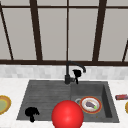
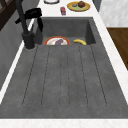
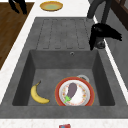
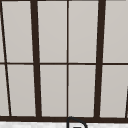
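Right hand [image 1: 77, 74] rests beside the faucet [image 1: 68, 72], fingers relaxed, pointing toward the back wall. Left hand [image 1: 31, 113] hovers at the sink's front edge, fingers curled, empty.

A banana [image 3: 38, 94] lies in the basin beside a plated eggplant [image 3: 72, 89].

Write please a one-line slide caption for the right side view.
Right robot hand beside the faucet; in the sink basin, a banana and an eggplant on a plate.
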Motion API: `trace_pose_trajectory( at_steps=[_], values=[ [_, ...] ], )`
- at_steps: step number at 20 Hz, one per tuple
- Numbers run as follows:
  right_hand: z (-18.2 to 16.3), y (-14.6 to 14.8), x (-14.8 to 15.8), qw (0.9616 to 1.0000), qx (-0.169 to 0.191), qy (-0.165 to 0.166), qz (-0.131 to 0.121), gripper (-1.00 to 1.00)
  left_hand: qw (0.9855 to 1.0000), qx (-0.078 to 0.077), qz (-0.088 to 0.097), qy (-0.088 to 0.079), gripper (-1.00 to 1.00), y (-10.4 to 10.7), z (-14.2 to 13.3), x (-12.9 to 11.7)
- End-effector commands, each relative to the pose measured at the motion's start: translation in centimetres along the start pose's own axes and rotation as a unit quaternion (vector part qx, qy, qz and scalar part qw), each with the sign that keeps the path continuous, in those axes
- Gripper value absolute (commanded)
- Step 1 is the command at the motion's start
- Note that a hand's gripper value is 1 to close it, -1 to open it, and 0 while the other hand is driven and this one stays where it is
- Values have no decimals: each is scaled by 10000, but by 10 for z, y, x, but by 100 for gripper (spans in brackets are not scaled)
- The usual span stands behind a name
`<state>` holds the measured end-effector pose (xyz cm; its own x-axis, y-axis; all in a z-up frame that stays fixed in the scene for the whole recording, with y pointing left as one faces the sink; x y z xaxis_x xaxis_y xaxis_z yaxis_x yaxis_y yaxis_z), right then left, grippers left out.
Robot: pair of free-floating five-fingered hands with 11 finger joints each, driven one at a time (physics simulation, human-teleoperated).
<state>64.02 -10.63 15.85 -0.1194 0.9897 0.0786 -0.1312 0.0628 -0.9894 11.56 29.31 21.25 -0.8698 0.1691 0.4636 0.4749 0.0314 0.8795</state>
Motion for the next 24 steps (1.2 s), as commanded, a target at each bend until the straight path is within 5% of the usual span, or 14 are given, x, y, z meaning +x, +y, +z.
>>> trace_pose_trajectory(
  at_steps=[1,3,4,9,14,16,20,22,24],
  values=[
    [-28,27,-9,9998,185,13,-23,-100,10000,0,0,0,0,0,0,0],
    [-23,40,-19,9999,-62,-122,-94,-100,10000,0,0,0,0,0,0,0],
    [-20,44,-24,9995,-172,-216,-175,100,10000,0,0,0,0,0,0,0],
    [-22,52,-32,9979,-333,-397,-381,100,10000,0,0,0,0,0,0,0],
    [-25,29,-25,9981,-282,-399,-376,100,10000,0,0,0,0,0,0,0],
    [-27,10,-30,9971,-151,-500,-553,100,10000,0,0,0,0,0,0,0],
    [-25,12,-9,9983,-116,-505,-282,100,10000,0,0,0,0,0,0,0],
    [-24,16,-16,9978,-416,-514,97,100,10000,0,0,0,0,0,0,0],
    [-24,13,-8,9982,-359,-472,91,100,10000,0,0,0,0,0,0,0]
  ],
)
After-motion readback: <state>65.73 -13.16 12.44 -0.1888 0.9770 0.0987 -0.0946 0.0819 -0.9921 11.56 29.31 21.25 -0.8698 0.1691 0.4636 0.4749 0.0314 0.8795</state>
